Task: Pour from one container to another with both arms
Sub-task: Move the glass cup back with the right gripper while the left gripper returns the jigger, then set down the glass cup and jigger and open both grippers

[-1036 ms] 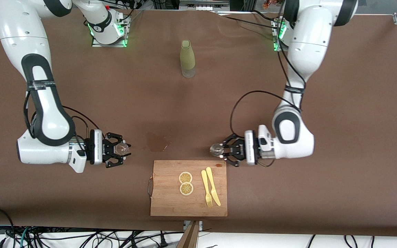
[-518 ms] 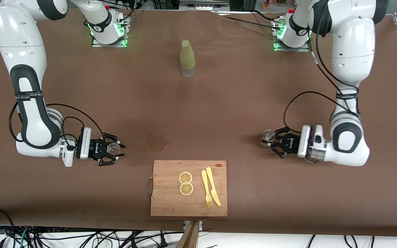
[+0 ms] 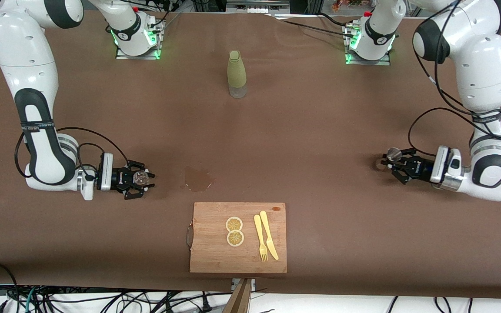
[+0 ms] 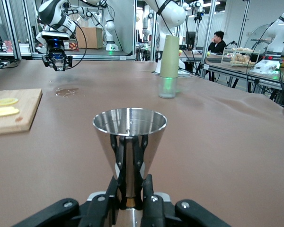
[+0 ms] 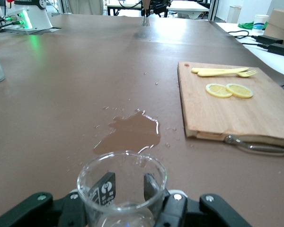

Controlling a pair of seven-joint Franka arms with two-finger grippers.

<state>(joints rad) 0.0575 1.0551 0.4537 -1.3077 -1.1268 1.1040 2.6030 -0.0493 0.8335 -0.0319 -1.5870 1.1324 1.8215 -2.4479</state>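
Jigger: clamped at its narrow waist in my left jaws, upright, open mouth upward, low over the worktop toward the left arm's end.

Shot glass: gripped between my right jaws, upright, low over the worktop toward the right arm's end. The two vessels are well apart, with the whole middle of the worktop between them.

Risks, as I judge them:
- Spill: a wet patch already lies on the worktop ahead of my right jaws. With both mouths so small, a slight misalignment when they meet would send the pour past the rim.
- Slip: the jigger's waist is smooth, tapered metal; tipping it could let it turn or slide between my jaws.
- Crack or loss: the thin glass is held only by its wall; a knock from the jigger's rim could chip it or push it out.

Appearance of the jigger: polished steel, two cones joined tip to tip, bright mirror interior; I cannot tell whether it holds liquid. The glass is clear and colourless, and its contents are equally uncertain.

Also present: olive-green bottle; wooden cutting board carrying two lemon slices, a yellow fork and knife.
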